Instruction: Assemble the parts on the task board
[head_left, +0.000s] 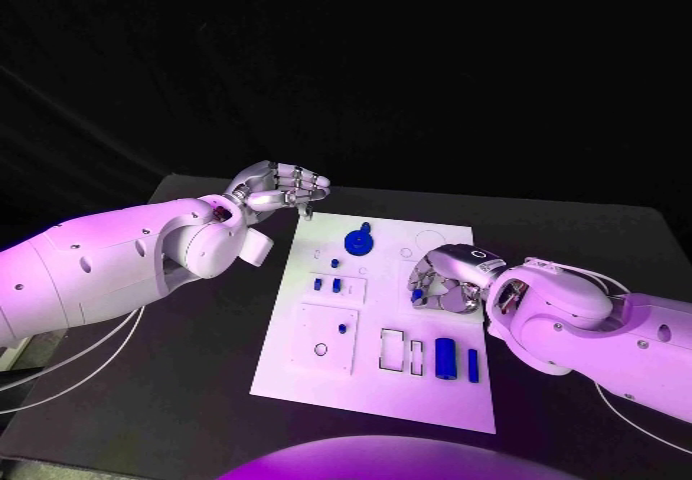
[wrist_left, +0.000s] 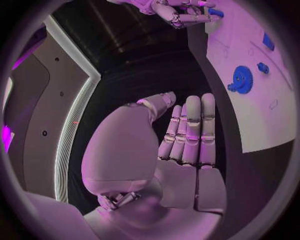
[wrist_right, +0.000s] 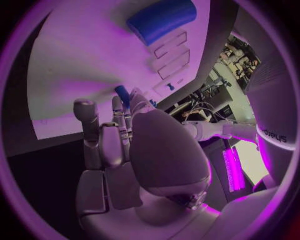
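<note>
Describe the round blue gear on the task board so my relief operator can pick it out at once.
Start at the white task board in the middle of the black table, then go to its far end, between the left hand and the right hand. The blue gear lies there. It is the only round, disc-shaped blue part; the other blue parts are small pegs or oblong blocks.
</note>
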